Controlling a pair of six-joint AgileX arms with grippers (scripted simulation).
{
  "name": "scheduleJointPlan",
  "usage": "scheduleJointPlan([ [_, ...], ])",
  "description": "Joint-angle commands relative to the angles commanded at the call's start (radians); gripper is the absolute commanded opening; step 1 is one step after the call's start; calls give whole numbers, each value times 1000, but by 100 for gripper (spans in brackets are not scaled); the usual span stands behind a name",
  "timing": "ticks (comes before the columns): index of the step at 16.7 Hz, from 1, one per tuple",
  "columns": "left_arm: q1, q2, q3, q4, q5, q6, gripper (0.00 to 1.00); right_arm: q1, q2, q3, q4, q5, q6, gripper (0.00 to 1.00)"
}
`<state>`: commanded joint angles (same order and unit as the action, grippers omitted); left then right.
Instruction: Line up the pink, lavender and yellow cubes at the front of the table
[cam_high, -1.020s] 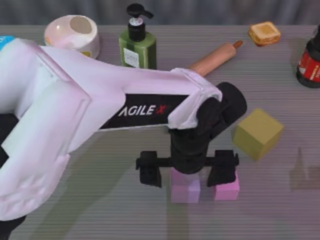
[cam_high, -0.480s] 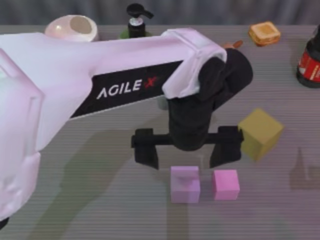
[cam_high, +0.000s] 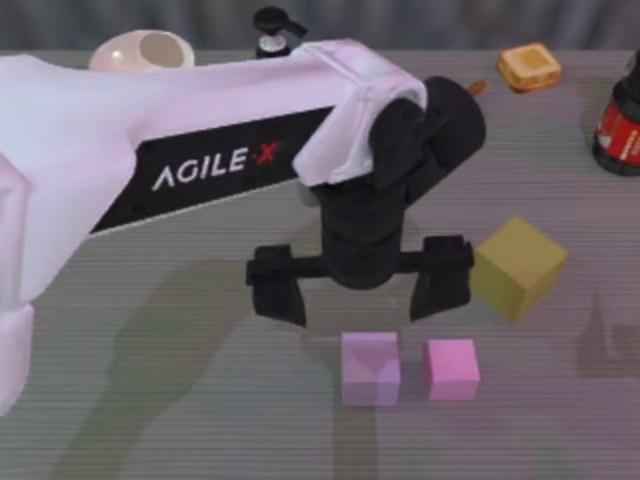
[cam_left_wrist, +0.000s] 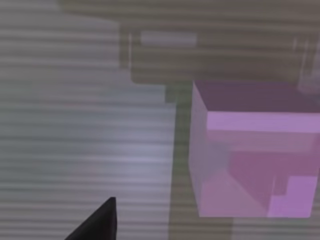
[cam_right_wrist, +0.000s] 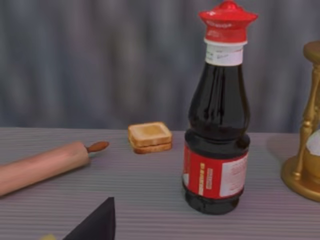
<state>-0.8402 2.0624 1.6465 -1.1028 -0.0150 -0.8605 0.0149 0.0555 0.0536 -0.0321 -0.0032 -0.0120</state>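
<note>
The lavender cube (cam_high: 370, 368) and the smaller pink cube (cam_high: 452, 369) sit side by side near the table's (cam_high: 180, 400) front, a narrow gap between them. The mustard-yellow cube (cam_high: 517, 266) rests turned at an angle, behind and to the right of them. My left gripper (cam_high: 358, 300) hovers open just behind and above the lavender cube, holding nothing. In the left wrist view the lavender cube (cam_left_wrist: 250, 150) lies free below, with one dark fingertip (cam_left_wrist: 100, 222) showing. My right arm is outside the top view; its wrist view shows one fingertip (cam_right_wrist: 97, 222) set wide, the gripper open.
Along the back stand a white bowl (cam_high: 145, 52), a green pump bottle (cam_high: 270, 20), a rolling pin (cam_right_wrist: 45, 165), a toast-coloured block (cam_high: 529, 66) and a dark sauce bottle (cam_high: 620, 120). A brass hourglass (cam_right_wrist: 307, 135) stands beside that bottle.
My left gripper has let go of the lavender cube, then risen and drawn back from it with its fingers wide. The cubes have stayed in place.
</note>
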Motion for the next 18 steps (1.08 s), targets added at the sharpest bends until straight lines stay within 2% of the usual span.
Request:
scheduleJointPlan([
  [4,101,-214,-187,112,-3,62,100,41,203,182,-117,-3,-40,100],
  [8,247,-534,-474,276,-4,174,100,95,548,453,-311,0,-102,100],
  [18,651,-1500,-1271,775,0,583,100,245,1554,1184,-869,8,-281,100],
])
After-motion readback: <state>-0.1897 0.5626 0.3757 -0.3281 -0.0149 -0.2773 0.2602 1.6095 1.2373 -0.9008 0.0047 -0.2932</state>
